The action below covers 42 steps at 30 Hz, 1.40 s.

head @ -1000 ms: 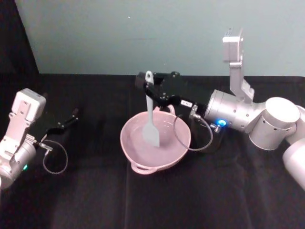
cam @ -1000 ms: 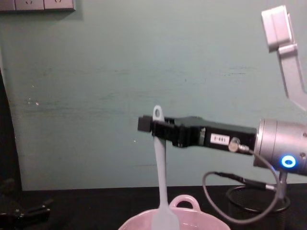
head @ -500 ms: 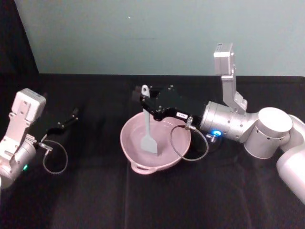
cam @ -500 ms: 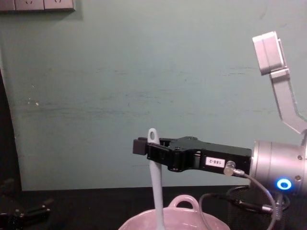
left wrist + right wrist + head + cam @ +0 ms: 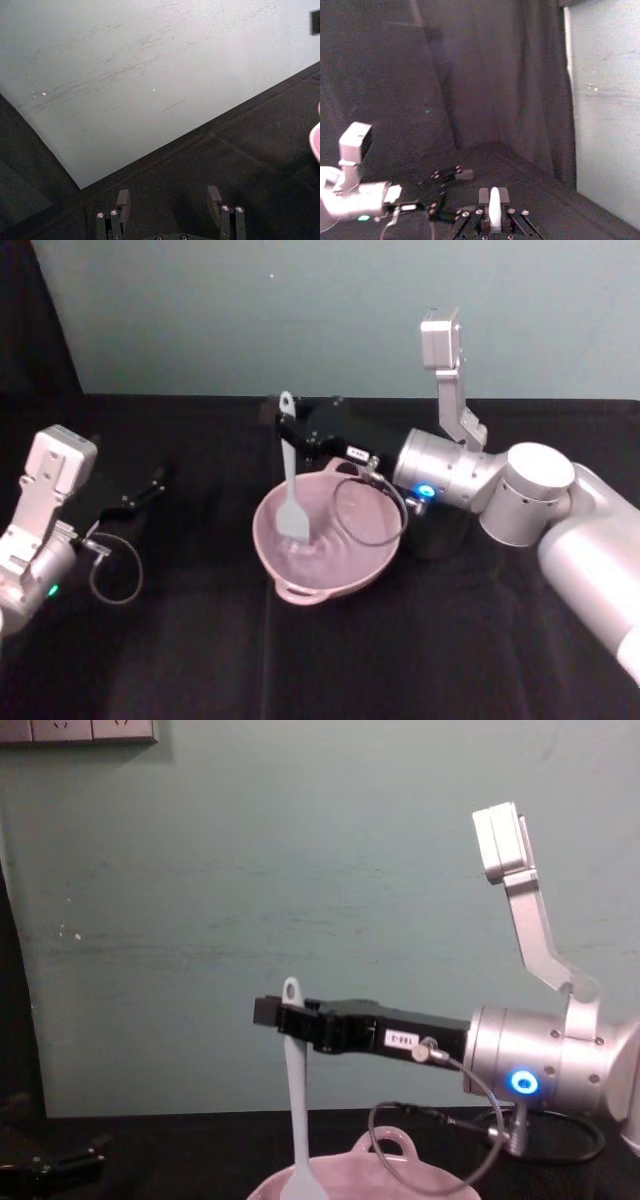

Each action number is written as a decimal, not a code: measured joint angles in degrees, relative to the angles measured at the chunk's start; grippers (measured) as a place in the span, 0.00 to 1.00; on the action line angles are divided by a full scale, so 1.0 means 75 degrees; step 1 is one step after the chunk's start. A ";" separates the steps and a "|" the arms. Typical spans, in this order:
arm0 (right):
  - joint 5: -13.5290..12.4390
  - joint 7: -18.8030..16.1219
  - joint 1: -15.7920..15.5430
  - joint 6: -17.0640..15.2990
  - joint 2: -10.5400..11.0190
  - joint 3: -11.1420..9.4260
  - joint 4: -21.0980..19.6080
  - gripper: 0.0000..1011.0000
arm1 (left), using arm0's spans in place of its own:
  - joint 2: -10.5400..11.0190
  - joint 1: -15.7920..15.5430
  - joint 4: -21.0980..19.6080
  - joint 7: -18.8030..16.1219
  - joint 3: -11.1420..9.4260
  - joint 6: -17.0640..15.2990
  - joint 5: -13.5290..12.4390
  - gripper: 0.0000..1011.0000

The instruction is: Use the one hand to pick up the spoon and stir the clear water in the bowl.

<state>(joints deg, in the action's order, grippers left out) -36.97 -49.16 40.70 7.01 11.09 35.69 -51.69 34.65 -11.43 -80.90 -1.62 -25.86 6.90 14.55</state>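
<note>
While the spoon (image 5: 292,523) is clamped near its top by the right gripper (image 5: 288,432), blade dipped in the water (image 5: 318,552) toward 9 o'clock in the bowl (image 5: 300,592), slow small circles should be traced clear of the rim. Left gripper (image 5: 150,486) is parked open, far off at 9 o'clock.

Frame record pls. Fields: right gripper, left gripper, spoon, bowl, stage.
right gripper: fingers shut on the spoon handle just below its hole, above the bowl
spoon: upright, blade down inside the bowl
bowl: pink, on the black table, a loop handle on its near rim
left gripper: open, parked at the table's left, apart from the bowl
stage: spoon picked up, blade in bowl, placed to stir
</note>
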 joint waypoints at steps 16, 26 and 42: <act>0.0039 0.0099 0.0039 0.0087 0.0184 -0.0561 0.0209 0.11 | 0.0000 -0.0001 0.0000 0.0000 0.0000 0.0000 0.0000 1.00; 0.0214 0.0314 -0.0601 -0.0426 0.0881 -0.0516 -0.1081 0.11 | 0.0000 0.0000 0.0000 0.0000 0.0000 0.0000 0.0000 1.00; 0.0111 0.0832 -0.1099 -0.1051 0.1194 -0.0160 -0.2575 0.11 | 0.0000 -0.0001 0.0000 0.0000 0.0000 0.0000 0.0000 1.00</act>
<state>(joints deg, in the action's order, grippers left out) -36.14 -42.92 32.46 -0.87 20.04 34.49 -71.00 34.65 -11.43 -80.90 -1.62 -25.86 6.90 14.55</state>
